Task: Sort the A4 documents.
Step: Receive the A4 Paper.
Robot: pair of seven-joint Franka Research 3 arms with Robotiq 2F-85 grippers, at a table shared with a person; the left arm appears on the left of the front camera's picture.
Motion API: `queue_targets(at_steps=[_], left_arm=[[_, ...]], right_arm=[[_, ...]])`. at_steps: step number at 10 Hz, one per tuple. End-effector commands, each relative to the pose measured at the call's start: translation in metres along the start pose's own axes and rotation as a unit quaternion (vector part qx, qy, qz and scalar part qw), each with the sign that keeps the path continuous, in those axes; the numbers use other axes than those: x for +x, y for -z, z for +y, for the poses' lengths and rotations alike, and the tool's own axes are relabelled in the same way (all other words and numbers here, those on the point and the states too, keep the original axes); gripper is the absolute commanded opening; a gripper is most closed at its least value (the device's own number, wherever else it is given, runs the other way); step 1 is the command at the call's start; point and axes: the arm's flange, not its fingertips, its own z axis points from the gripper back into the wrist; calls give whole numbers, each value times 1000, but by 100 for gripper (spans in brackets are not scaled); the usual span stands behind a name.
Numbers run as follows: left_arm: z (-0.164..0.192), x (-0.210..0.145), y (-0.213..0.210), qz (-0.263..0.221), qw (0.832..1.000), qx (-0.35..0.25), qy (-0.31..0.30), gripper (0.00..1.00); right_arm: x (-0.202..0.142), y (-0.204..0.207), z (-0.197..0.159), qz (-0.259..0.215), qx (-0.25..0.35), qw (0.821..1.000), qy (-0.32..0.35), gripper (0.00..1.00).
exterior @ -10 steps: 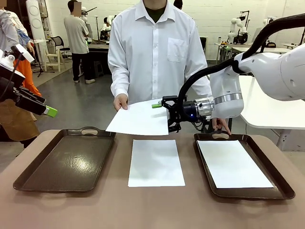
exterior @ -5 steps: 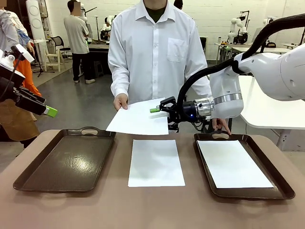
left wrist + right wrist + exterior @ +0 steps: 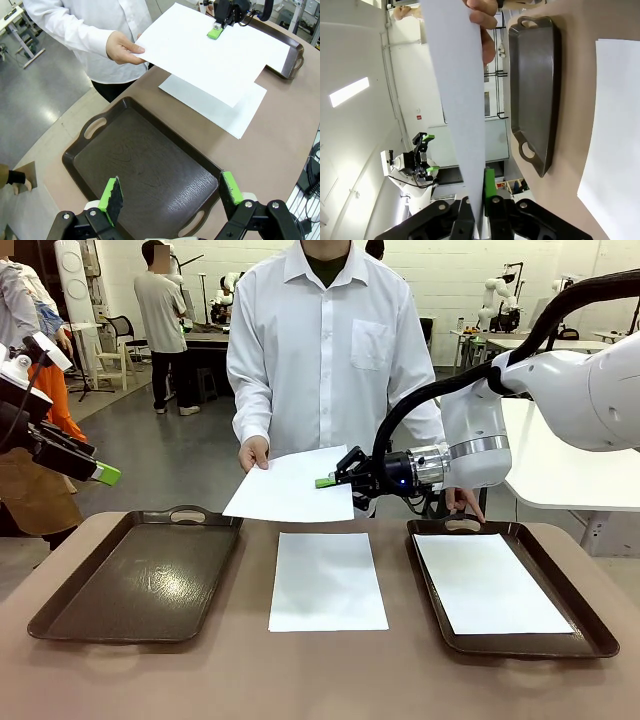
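A person's hand (image 3: 253, 453) holds one A4 document (image 3: 290, 488) in the air over the table's far edge. My right gripper (image 3: 328, 481) is shut on that sheet's right edge; in the right wrist view the paper (image 3: 457, 100) runs up from between the closed fingers (image 3: 490, 187). A second sheet (image 3: 327, 580) lies flat at the table's middle. Another one (image 3: 490, 582) lies in the right dark brown tray (image 3: 592, 640). My left gripper (image 3: 100, 472) hangs open at the far left, above the bare left tray (image 3: 140, 165), its pads (image 3: 112, 192) wide apart.
The person stands at the far side, the other hand (image 3: 465, 505) resting by the right tray's far handle. The left tray (image 3: 140, 580) holds nothing. Other people and tables stand in the background.
My right gripper's jaws, open around the held sheet's edge a second ago, have closed on it. The sheet, the person's hand and my left arm have stayed put.
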Motion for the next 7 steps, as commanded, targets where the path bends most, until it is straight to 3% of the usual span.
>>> queue_targets(at_steps=[1,7], left_arm=[[1,-1,0,-1,1000,-3,5,100],[1,-1,0,-1,1000,-3,5,100]], right_arm=[[3,1,-2,-3,22,1000,-11,0],[3,-1,0,21,24,999,-14,0]])
